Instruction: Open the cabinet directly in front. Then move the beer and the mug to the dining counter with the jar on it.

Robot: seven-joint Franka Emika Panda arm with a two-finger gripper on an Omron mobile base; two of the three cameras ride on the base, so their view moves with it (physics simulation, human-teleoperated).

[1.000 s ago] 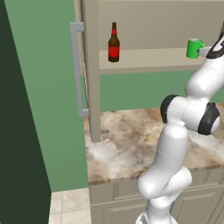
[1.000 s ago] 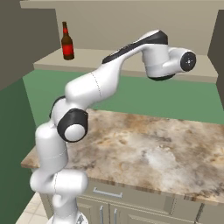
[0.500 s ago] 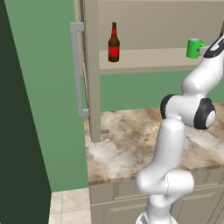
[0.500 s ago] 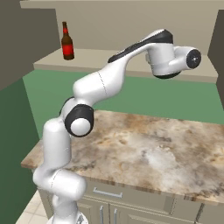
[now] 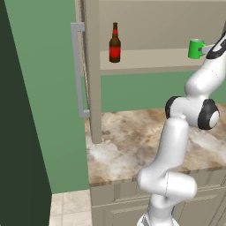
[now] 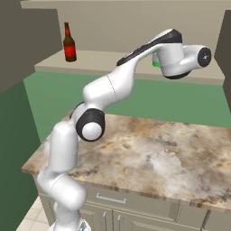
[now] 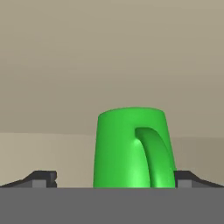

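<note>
The cabinet stands open, its left door swung out edge-on with a grey bar handle. On its beige shelf the beer stands at the left, also seen from the right base. The green mug stands at the shelf's right end; a sliver of the mug shows behind the hand. In the hand view the mug is upright with its handle facing the camera. My gripper is open, one fingertip on each side of the mug, and my gripper reaches in from the right.
A marble worktop lies under the shelf, above beige drawer units. A dark tall panel rises at the far left. The cabinet's right door hangs open beside the hand. A green wall backs the worktop.
The arm has stretched further in toward the shelf, bringing the hand closer to the mug. The beer and the mug have not moved.
</note>
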